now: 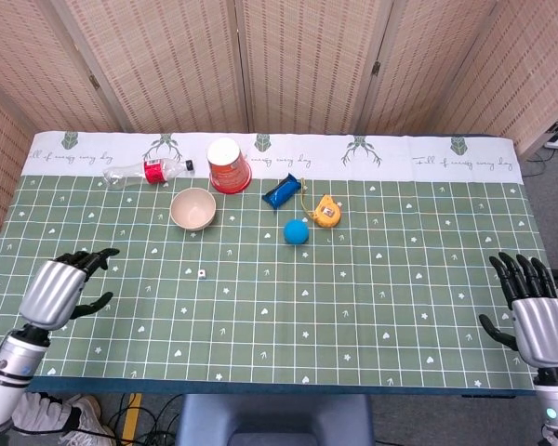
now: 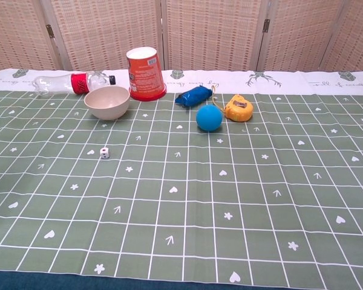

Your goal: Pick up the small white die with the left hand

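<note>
The small white die point(image 1: 202, 273) lies on the green checked tablecloth, in front of the bowl; the chest view shows the die point(image 2: 104, 153) too. My left hand point(image 1: 58, 286) hovers over the table's left part, well to the left of the die, fingers spread and holding nothing. My right hand point(image 1: 532, 311) stays at the table's right edge, fingers apart and empty. Neither hand shows in the chest view.
A beige bowl point(image 1: 192, 208) sits behind the die. Further back lie a clear bottle point(image 1: 147, 172) and an upturned red cup point(image 1: 228, 165). A blue packet point(image 1: 281, 191), a blue ball point(image 1: 296, 231) and a yellow tape measure point(image 1: 327, 213) are at centre.
</note>
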